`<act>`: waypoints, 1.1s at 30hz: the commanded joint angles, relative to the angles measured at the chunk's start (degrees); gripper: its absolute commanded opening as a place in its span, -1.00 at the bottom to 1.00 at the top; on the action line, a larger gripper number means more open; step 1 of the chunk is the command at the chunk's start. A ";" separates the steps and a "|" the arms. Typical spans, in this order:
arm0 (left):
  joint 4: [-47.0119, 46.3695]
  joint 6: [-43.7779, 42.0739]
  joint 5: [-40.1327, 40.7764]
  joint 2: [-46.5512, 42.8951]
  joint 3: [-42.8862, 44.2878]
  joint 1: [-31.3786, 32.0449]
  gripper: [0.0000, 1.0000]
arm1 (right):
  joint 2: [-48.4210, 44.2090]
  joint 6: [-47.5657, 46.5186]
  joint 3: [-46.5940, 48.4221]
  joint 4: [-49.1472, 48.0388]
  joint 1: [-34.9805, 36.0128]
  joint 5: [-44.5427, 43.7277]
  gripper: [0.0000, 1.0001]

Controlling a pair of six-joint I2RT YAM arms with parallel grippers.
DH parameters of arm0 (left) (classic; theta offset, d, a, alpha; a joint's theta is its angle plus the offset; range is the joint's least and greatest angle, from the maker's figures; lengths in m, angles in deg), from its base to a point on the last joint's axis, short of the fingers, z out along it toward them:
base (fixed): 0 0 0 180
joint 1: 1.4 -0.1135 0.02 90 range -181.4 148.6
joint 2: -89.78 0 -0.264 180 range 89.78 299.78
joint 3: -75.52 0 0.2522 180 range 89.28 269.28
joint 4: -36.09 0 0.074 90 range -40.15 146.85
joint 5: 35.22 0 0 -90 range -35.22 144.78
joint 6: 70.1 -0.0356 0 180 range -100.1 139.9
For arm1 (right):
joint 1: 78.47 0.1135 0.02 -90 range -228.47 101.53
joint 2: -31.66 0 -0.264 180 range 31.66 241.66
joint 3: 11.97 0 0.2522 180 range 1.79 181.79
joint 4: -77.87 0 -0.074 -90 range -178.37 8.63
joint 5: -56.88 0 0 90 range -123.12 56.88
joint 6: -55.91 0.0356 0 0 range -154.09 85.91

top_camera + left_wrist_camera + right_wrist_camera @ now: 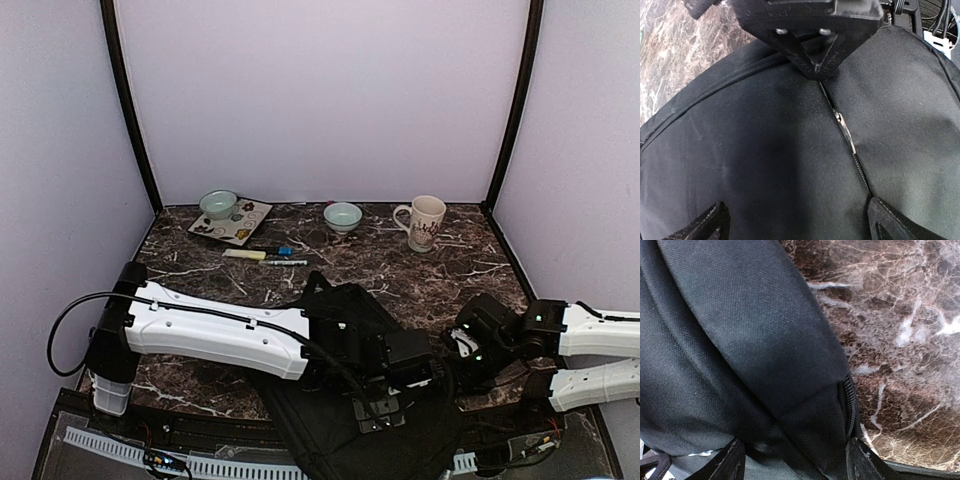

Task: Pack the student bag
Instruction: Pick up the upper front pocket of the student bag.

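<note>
The student bag [400, 450] lies at the near edge of the table [450, 260], centre, partly overhanging, so a tug could slide it off. The left gripper [800, 220], jaws wide, hovers over the zipper [845, 130]; closing may catch only cloth. The right gripper [797, 465] straddles the bag's right fold, but I cannot tell whether it clamps. The pens [265, 255] lie far off.

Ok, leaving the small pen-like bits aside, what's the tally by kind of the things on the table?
Backpack: 1
Bowls: 2
Mug: 1
Plate: 1
Total: 5
</note>
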 commanded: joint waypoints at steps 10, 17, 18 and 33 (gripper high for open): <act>1.71 3.57 8.31 3.11 -6.56 0.23 0.97 | 0.52 0.30 0.60 0.50 -0.08 -3.04 0.39; 1.00 10.91 12.69 0.88 -12.90 -2.02 -0.15 | 0.19 0.37 2.02 1.19 -0.08 -3.65 0.38; -0.32 11.13 12.75 -0.05 -13.65 -2.06 -0.40 | 0.26 0.24 2.64 1.32 -0.08 -3.63 0.38; -19.22 17.52 -0.02 -8.11 -21.22 -6.91 -1.00 | -3.00 -0.41 13.89 -0.71 -0.08 -0.72 0.35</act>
